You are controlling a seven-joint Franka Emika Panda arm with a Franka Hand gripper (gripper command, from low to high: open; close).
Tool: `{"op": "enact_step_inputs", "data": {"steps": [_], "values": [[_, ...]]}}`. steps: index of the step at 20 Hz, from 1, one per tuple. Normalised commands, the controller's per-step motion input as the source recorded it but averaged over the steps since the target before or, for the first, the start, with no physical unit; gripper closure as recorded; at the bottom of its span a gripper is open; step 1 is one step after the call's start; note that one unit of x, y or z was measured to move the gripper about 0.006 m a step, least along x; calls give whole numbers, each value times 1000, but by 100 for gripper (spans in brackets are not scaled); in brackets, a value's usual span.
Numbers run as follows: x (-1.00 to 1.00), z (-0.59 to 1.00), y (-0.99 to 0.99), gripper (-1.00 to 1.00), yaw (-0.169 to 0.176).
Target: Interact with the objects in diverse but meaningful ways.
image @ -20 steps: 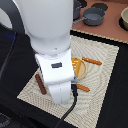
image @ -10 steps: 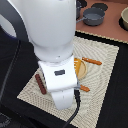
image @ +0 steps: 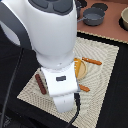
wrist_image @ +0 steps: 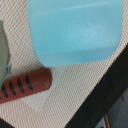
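We cannot tell how wide our pincer stands; the arm hides it over the mat [image: 102, 62], with the blue cup [wrist_image: 75, 31] and sausage [wrist_image: 25, 85] close beneath

a lab-style play-kitchen tabletop: woven placemat [image: 107, 55], grey pots [image: 93, 16], toy sausage [image: 40, 84].

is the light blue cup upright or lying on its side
Cannot tell for sure. The wrist view shows the light blue cup's smooth side wall filling only the upper part of the frame, no rim or base; the arm hides it in the exterior view.
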Motion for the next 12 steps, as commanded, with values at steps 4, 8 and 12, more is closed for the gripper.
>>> {"op": "enact_step_inputs", "data": {"steps": [4,8,12], "values": [[248,-112,0,-100,0],[254,-69,0,100,-1],[211,-77,0,100,-6]]}}
